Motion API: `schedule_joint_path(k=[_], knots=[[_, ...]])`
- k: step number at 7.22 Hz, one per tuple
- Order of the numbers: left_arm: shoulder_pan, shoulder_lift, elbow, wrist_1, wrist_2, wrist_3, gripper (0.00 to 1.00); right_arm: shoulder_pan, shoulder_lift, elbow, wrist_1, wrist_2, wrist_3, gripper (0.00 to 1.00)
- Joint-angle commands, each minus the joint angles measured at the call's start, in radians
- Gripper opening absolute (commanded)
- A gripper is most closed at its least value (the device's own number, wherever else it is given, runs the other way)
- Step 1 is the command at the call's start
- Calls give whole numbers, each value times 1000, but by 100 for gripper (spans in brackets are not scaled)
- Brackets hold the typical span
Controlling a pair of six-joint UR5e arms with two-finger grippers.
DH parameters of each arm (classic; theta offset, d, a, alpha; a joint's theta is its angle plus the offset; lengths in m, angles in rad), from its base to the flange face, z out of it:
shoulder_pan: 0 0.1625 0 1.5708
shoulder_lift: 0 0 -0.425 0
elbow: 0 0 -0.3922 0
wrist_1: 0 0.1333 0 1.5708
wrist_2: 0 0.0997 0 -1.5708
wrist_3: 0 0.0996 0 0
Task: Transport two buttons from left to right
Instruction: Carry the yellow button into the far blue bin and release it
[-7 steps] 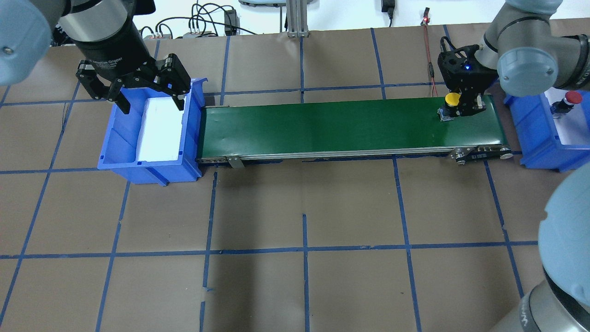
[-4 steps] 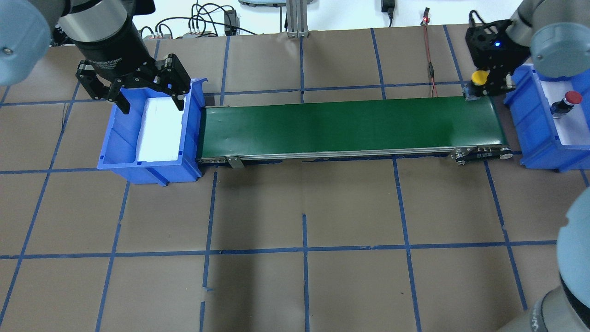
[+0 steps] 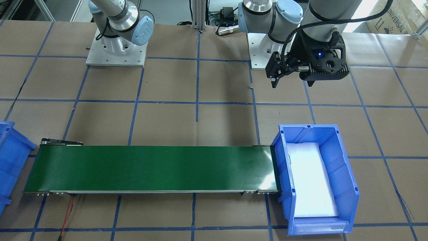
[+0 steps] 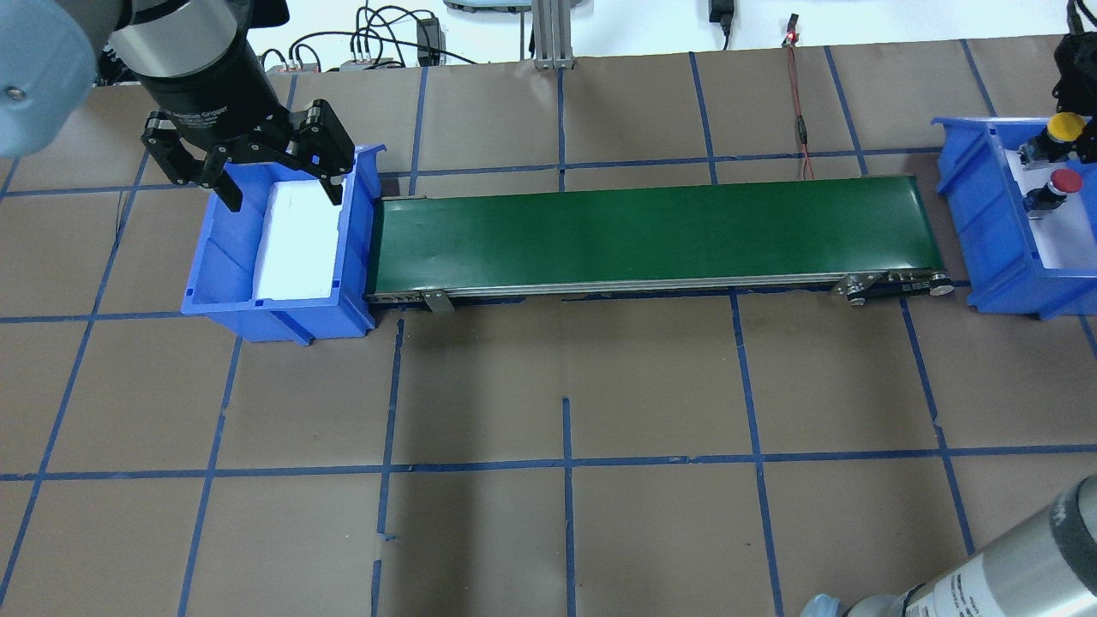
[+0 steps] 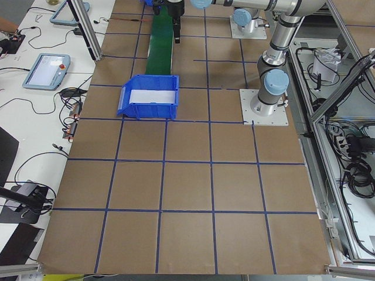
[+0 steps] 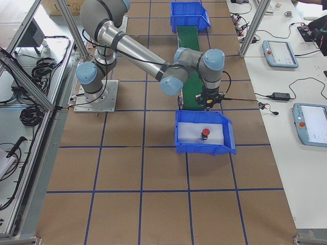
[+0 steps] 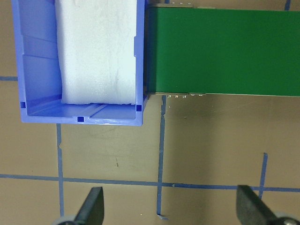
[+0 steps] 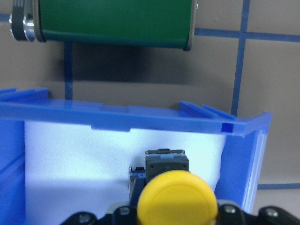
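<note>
Right gripper is hovering over right bin, jaws pinching yellow button; next needs lowering, releasing. Left gripper jaws spread.

The left hand hangs with its two fingers spread wide apart and pointing down. The left arm comes in from behind and above it. The right arm is stretched far out and bent at the elbow. The right hand points down too, squeezed tight around the yellow button between its fingers.
</note>
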Motion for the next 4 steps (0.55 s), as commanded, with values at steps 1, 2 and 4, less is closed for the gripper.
schedule_joint_path(k=[1, 2, 4], knots=[[0, 0, 0, 0, 0, 1, 100, -35, 67, 12, -44, 49, -45, 8], [0, 0, 0, 0, 0, 1, 100, -35, 97, 14, -46, 54, -50, 8], [0, 0, 0, 0, 0, -1, 100, -35, 128, 14, -50, 98, -57, 13]])
